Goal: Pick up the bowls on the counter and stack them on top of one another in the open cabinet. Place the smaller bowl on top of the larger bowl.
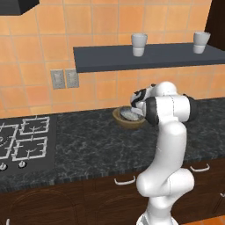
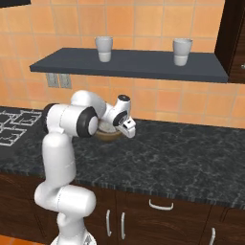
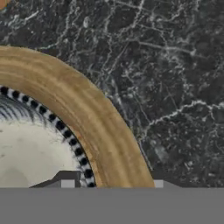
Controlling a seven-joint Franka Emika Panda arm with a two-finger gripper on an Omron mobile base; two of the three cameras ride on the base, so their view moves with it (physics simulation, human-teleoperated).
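You see the smaller bowl (image 1: 130, 114) in the larger bowl (image 1: 122, 121) on the counter (image 1: 88, 145), below the open cabinet (image 1: 110, 58).

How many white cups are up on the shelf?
2. One white cup stands near the middle of the long dark slate-grey wall shelf; the other white cup stands near its right end. Nothing seems to hide more.

Two cameras ride behind me, left and right, looking forward and down across my arm at the counter (image 1: 88, 140), shelf (image 1: 145, 59) and tiled wall; both share the wooden bowl (image 1: 123, 119) and the two cups. My hand camera looks straight down, very close, on that bowl's rim (image 3: 87, 113) and granite.
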